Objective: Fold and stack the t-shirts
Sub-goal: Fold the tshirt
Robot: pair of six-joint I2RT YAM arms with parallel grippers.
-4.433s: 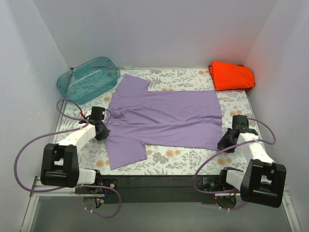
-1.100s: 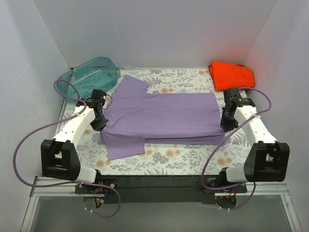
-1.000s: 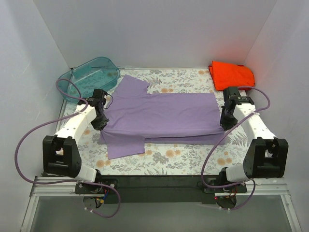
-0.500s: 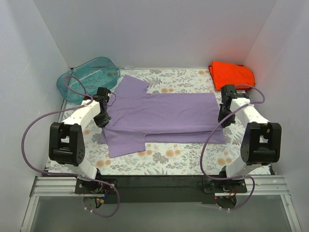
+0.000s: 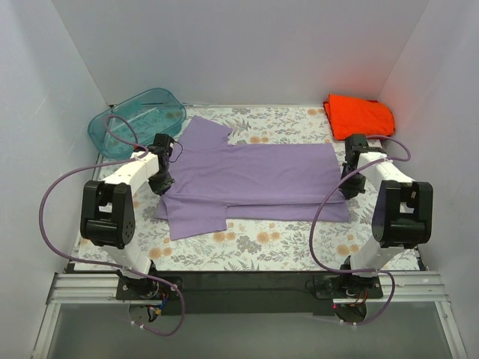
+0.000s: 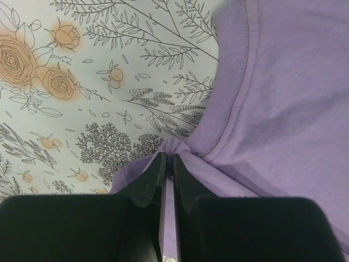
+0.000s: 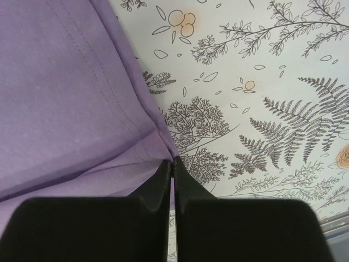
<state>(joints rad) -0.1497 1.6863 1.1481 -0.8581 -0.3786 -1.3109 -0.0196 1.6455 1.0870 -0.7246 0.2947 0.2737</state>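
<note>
The lavender-purple t-shirt [image 5: 254,179] lies across the middle of the floral table, spread out with only a shallow fold along its near side, one sleeve sticking out at the front left and one at the back left. My left gripper [image 5: 163,183] is shut on the shirt's left edge by the collar [image 6: 167,155]. My right gripper [image 5: 346,187] is shut on the shirt's right hem corner [image 7: 173,159]. The orange-red t-shirt [image 5: 359,116] lies folded in the back right corner, apart from both grippers.
A translucent teal tub [image 5: 136,120] stands at the back left, just behind my left arm. White walls close in the table on three sides. The black front rail [image 5: 247,280] runs along the near edge.
Both grippers have carried the shirt's near edge a little away from me and raised it slightly. A shallow fold now runs along the near side and both arms are stretched further back.
</note>
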